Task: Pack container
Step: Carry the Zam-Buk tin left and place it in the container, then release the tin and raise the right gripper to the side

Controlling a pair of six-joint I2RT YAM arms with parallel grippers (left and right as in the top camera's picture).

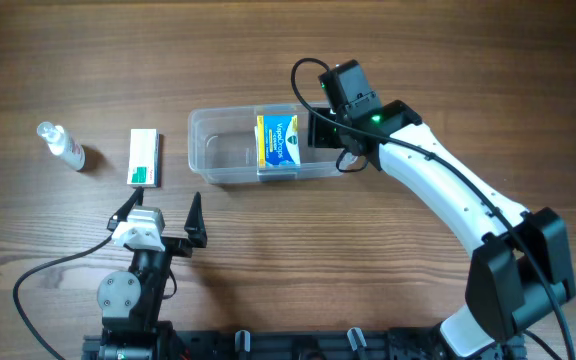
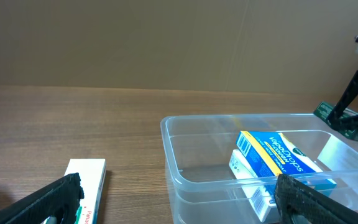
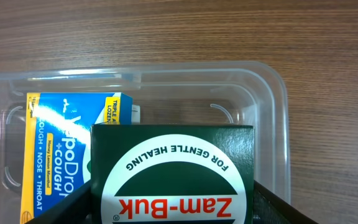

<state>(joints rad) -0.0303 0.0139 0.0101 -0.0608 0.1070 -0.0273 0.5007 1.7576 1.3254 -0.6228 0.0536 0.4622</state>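
Note:
The clear plastic container [image 1: 213, 150] lies mid-table and holds a blue and yellow VapoDrops box [image 1: 278, 141] over a white box [image 2: 248, 180]. It also shows in the left wrist view [image 2: 185, 162] and the right wrist view [image 3: 272, 106]. My right gripper [image 1: 333, 128] is opening to let go of a dark green Zam-Buk box [image 3: 173, 177] over the container's right end. My left gripper [image 1: 161, 215] is open and empty, near the table's front, below a white and green box [image 1: 145, 157].
A small clear spray bottle [image 1: 61, 144] lies at the far left of the wooden table [image 1: 448, 60]. The white and green box lies left of the container, also in the left wrist view [image 2: 86, 180].

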